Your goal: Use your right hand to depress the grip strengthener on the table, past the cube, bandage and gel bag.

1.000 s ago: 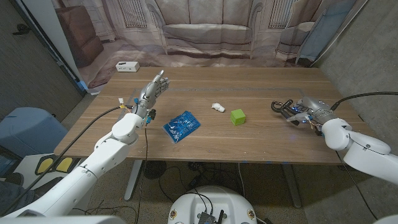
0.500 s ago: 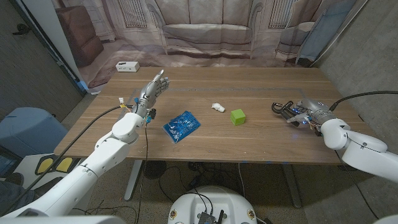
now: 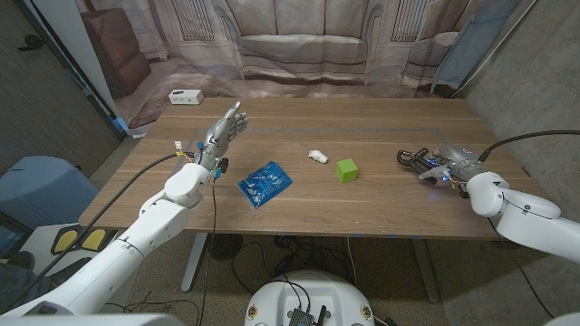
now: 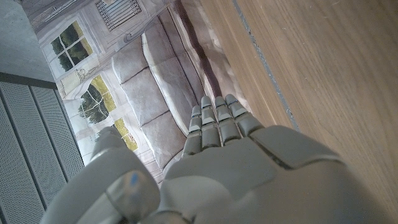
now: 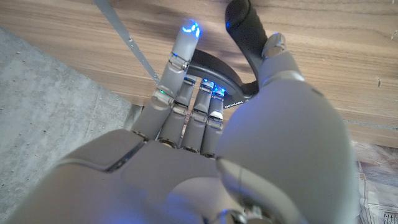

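Right hand (image 3: 450, 164) at the table's (image 3: 381, 213) right edge, fingers (image 5: 186, 115) curled over the black grip strengthener (image 3: 410, 158), thumb against its handle. Left hand (image 3: 220, 132) far left, fingers straight, holding nothing. Bare wood between strengthener and green cube (image 3: 346, 169); bandage (image 3: 316, 156) and blue gel bag (image 3: 264, 182) further left.

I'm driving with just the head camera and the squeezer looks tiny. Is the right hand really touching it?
Observer: Yes. In the right wrist view the right hand's fingers curl over the grip strengthener's black handle.
Operator: Is anything lit up?
Observer: Blue lights glow on the fingertips.
Operator: What's my left hand doing?
Observer: In the left wrist view the left hand holds nothing, fingers straight and together, with the wooden table alongside.
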You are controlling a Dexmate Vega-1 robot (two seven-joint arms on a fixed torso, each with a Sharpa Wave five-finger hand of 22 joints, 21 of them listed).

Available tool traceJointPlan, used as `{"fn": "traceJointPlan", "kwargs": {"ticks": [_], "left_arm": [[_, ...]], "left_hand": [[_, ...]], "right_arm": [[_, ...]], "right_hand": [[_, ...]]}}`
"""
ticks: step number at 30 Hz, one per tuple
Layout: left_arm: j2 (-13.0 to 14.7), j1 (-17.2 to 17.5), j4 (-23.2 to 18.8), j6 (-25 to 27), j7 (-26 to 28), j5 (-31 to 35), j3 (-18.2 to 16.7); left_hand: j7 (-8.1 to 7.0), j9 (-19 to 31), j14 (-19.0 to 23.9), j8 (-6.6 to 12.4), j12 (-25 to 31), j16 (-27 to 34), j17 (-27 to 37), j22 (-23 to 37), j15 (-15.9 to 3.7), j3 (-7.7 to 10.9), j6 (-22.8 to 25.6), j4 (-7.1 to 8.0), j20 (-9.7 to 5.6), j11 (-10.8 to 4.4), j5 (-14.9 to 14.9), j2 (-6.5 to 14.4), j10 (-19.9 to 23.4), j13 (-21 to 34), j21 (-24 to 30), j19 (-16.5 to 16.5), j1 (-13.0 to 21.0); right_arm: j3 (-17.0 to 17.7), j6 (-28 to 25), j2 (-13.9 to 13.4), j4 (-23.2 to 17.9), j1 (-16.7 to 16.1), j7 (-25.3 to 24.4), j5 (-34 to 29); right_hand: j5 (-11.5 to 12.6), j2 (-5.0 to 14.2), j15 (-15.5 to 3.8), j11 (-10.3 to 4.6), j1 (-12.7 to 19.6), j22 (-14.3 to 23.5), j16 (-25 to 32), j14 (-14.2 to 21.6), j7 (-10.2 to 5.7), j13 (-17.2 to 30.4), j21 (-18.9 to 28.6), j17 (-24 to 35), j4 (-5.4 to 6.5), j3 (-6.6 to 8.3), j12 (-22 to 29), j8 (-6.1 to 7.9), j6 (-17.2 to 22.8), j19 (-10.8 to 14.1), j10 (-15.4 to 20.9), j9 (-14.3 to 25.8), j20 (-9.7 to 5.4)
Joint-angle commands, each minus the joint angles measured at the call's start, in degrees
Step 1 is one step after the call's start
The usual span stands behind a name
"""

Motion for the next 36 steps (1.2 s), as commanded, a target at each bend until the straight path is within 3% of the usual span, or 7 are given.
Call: {"fn": "traceJointPlan", "kwargs": {"ticks": [1,18,36], "left_arm": [[0.19,-0.01,-0.56,0.56,0.31,0.16,0.05],[0.16,0.41,-0.91,0.37,0.81,0.32,-0.15],[0.17,0.96,-0.79,-0.22,0.98,0.17,-0.67]], "left_hand": [[-0.18,0.16,0.32,-0.15,-0.11,-0.04,0.18,0.32,0.07,0.48,0.39,-0.08,-0.06,0.00,0.02,0.19,0.52,0.12,-0.15,0.13,0.27],[-0.17,0.16,0.30,-0.13,-0.09,-0.04,0.18,0.32,0.18,0.49,0.43,-0.08,-0.02,0.03,0.02,0.19,0.60,0.12,-0.15,0.12,0.28],[-0.13,0.16,0.30,-0.14,-0.10,-0.04,0.18,0.32,0.10,0.49,0.41,-0.08,0.00,0.01,0.01,0.20,0.57,0.12,-0.15,0.12,0.29]], "right_arm": [[-2.89,-1.36,-0.62,0.55,2.39,0.22,-0.43],[-6.11,-5.21,-1.22,0.23,5.30,2.36,-1.16],[-8.20,-6.58,-2.07,0.17,7.55,5.02,-0.85]], "right_hand": [[0.27,7.25,-11.96,-1.39,1.51,-0.02,-0.46,11.21,-5.02,0.07,0.29,0.08,0.54,0.30,-0.39,-0.31,4.09,-2.05,0.78,0.13,-1.33],[-0.26,6.28,-9.49,-1.93,-0.23,-0.31,-2.91,2.55,-5.20,-0.67,-0.69,0.63,-0.43,-0.49,-2.82,-1.47,1.08,-6.92,-2.94,-0.40,0.57],[-0.60,5.59,-8.64,-1.88,-1.77,-0.40,-3.39,0.03,-4.75,-1.03,-1.34,0.89,-0.32,-1.17,-3.39,-1.63,-0.12,-9.02,-4.71,-0.58,1.75]]}}
